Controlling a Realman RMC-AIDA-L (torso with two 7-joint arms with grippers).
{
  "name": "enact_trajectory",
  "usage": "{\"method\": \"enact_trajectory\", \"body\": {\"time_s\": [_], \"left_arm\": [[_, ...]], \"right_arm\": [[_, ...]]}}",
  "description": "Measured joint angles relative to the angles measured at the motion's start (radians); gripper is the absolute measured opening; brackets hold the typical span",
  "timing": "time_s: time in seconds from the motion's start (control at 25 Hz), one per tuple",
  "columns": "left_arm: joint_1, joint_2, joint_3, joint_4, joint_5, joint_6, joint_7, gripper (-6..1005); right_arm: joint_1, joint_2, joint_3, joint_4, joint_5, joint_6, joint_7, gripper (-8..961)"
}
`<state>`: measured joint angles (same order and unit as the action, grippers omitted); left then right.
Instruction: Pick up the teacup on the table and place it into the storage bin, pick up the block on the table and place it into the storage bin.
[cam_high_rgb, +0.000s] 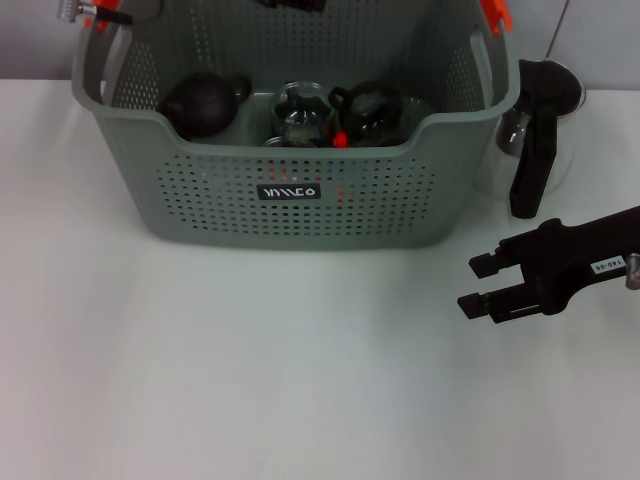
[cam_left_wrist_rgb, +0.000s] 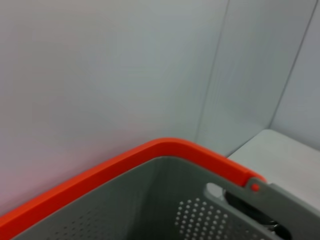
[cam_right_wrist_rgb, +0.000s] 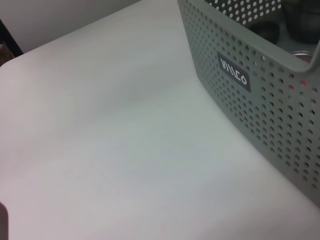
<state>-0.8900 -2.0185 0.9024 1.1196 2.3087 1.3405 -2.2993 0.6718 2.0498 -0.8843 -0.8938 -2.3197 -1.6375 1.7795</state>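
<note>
A: White table (cam_high_rgb: 250, 380), biggest thing in view, bare in front. On its far half sits the bin (cam_high_rgb: 290, 215), grey-green, perforated, black label (cam_high_rgb: 289, 192) on the front wall, orange clips at the top corners (cam_high_rgb: 495, 15).

B: Contents?

A: Three dark vessels along the bin's floor. Left, a matte dark teapot (cam_high_rgb: 203, 103). Middle, a glass pot (cam_high_rgb: 303, 112) with a dark lid. Right, a second glass pot (cam_high_rgb: 372, 108), darker, touching or nearly touching the middle one. A small red block (cam_high_rgb: 340, 140) lies between those two, just behind the front wall's dip. Which vessel counts as the teacup, cannot tell.

B: Outside the bin?

A: A glass pitcher with a black handle (cam_high_rgb: 535, 140) stands just beside the bin's right wall, on the table.

B: Arms?

A: Right gripper (cam_high_rgb: 478, 285) hangs low over the table, in front of and to the right of the bin, near the pitcher but apart from it. Fingers apart, nothing between them. Its wrist view shows bare table (cam_right_wrist_rgb: 115, 140) and the bin's labelled front (cam_right_wrist_rgb: 260, 100).

B: Left?

A: Left gripper: only a bit of arm at the bin's upper left corner in the head view; fingers not seen. Its wrist view looks down at the orange rim (cam_left_wrist_rgb: 125, 165) and the bin's inner wall, wall panels behind.
</note>
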Motion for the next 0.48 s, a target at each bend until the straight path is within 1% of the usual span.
{"method": "enact_trajectory", "body": {"time_s": [0.12, 0.2, 0.28, 0.36, 0.48], "left_arm": [[0.004, -0.004, 0.0, 0.003, 0.017, -0.009, 0.0, 365], [0.009, -0.004, -0.002, 0.01, 0.016, -0.004, 0.0, 451], [0.026, -0.009, -0.007, 0.048, -0.001, 0.03, 0.0, 536], [0.068, -0.027, -0.012, 0.134, -0.06, 0.092, 0.006, 625], [0.186, -0.082, -0.012, 0.307, -0.199, 0.18, 0.055, 765]], "right_arm": [[0.0, 0.0, -0.001, 0.001, 0.0, 0.0, -0.003, 658], [0.0, 0.0, 0.0, 0.002, 0.002, 0.0, -0.003, 658], [-0.002, -0.002, 0.004, 0.001, 0.02, -0.003, -0.003, 658], [-0.003, -0.002, 0.004, 0.001, 0.031, -0.007, -0.004, 658], [-0.01, -0.006, 0.005, 0.0, 0.081, -0.011, -0.021, 659]]}}
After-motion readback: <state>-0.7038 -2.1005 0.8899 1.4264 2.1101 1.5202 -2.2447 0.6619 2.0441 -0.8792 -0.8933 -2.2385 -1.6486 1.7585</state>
